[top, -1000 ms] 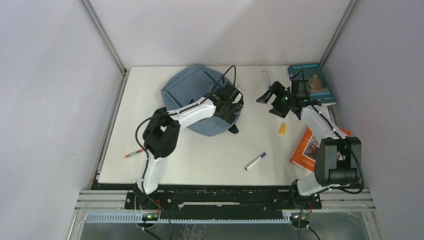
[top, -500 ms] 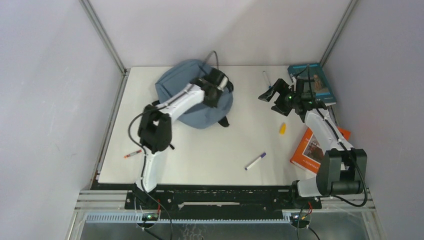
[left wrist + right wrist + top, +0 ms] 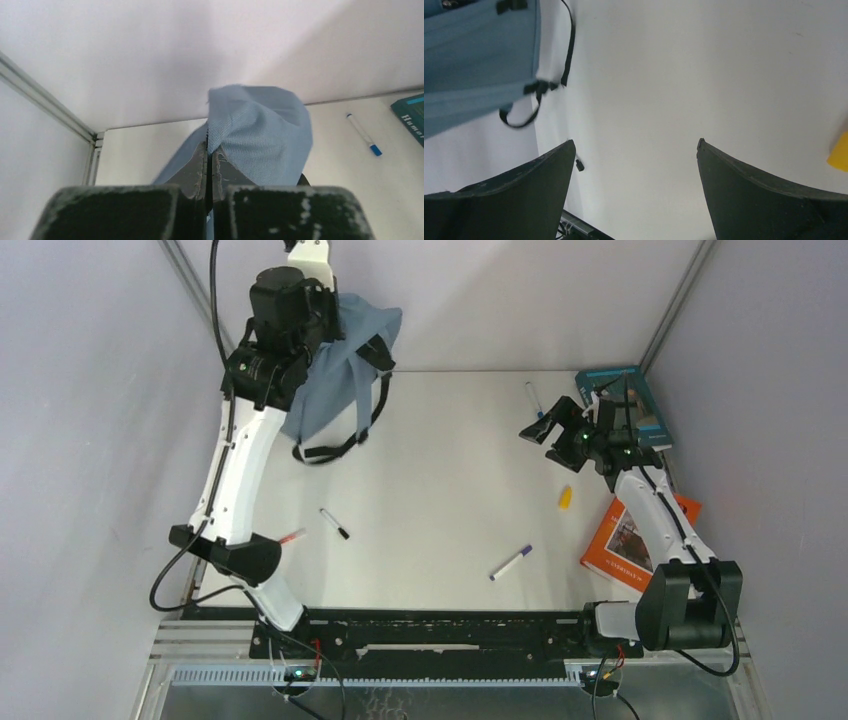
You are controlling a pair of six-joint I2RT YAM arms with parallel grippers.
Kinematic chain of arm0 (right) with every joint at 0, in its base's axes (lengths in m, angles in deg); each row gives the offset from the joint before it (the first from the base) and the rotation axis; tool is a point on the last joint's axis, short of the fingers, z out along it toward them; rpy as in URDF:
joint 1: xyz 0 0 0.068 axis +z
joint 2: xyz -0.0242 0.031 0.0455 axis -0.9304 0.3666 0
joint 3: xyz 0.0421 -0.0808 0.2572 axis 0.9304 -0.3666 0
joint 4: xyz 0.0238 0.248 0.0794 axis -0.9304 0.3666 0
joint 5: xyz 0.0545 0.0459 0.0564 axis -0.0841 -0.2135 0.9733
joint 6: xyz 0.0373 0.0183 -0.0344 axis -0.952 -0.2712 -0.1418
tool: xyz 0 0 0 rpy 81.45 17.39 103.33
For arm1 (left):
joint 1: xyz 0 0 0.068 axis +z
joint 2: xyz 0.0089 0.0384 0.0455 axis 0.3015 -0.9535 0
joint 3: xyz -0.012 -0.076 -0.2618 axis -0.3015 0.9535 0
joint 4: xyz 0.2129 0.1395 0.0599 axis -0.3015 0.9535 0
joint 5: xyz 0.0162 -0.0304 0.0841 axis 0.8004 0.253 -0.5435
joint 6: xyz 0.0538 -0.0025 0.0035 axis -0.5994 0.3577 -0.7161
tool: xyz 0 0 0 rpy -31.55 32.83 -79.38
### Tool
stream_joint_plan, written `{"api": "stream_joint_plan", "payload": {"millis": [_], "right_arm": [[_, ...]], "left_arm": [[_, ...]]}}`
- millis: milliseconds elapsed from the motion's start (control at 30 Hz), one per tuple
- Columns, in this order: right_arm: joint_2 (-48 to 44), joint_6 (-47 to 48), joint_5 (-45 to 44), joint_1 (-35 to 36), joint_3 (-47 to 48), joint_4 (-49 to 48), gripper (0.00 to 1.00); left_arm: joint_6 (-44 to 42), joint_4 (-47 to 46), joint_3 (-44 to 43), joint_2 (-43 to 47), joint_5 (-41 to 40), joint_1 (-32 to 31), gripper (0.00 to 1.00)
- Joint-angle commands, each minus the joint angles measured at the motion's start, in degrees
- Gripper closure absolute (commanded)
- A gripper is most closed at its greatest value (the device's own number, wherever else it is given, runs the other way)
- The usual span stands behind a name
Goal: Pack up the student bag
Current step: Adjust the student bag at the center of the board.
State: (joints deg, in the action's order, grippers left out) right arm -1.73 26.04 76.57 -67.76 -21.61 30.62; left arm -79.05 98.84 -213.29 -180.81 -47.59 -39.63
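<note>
The student bag (image 3: 340, 365), soft grey-blue fabric with black straps (image 3: 352, 430), hangs in the air at the back left, clear of the table. My left gripper (image 3: 209, 150) is shut on a fold of its fabric (image 3: 260, 132); in the top view the raised wrist hides the fingers. Over the back right of the table, my right gripper (image 3: 535, 430) stands open with nothing between its fingers (image 3: 635, 142). It looks across the table at the hanging bag (image 3: 474, 60).
A teal book (image 3: 635, 405) lies at the back right, with a blue-capped pen (image 3: 534, 398) beside it. An orange book (image 3: 625, 540) lies at the right edge. A small yellow piece (image 3: 566, 497), a purple marker (image 3: 511, 562), a black marker (image 3: 334, 523) and a red pen (image 3: 292, 537) lie on the table.
My left gripper shut on the bag and lifted it off the table, up and to the back left. A black marker now lies where none showed. The right gripper has barely moved.
</note>
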Motion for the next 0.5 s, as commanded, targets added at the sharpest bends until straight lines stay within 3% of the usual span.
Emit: {"api": "stream_joint_plan", "payload": {"millis": [0, 233, 467], "right_arm": [[-2.97, 0.78, -0.58, -0.29, -1.28, -0.17, 0.01], [-3.22, 0.34, -1.02, -0.29, -3.38, -1.01, 0.01], [-4.27, 1.05, -1.65, -0.29, -3.65, 0.01, 0.01]], "left_arm": [[0.27, -3.08, 3.03, -2.38, 3.58, -0.88, 1.00], [11.84, -20.18, 32.11, -0.35, 12.81, -6.92, 1.00], [7.03, -21.08, 34.23, -7.77, 20.35, -12.54, 1.00]]}}
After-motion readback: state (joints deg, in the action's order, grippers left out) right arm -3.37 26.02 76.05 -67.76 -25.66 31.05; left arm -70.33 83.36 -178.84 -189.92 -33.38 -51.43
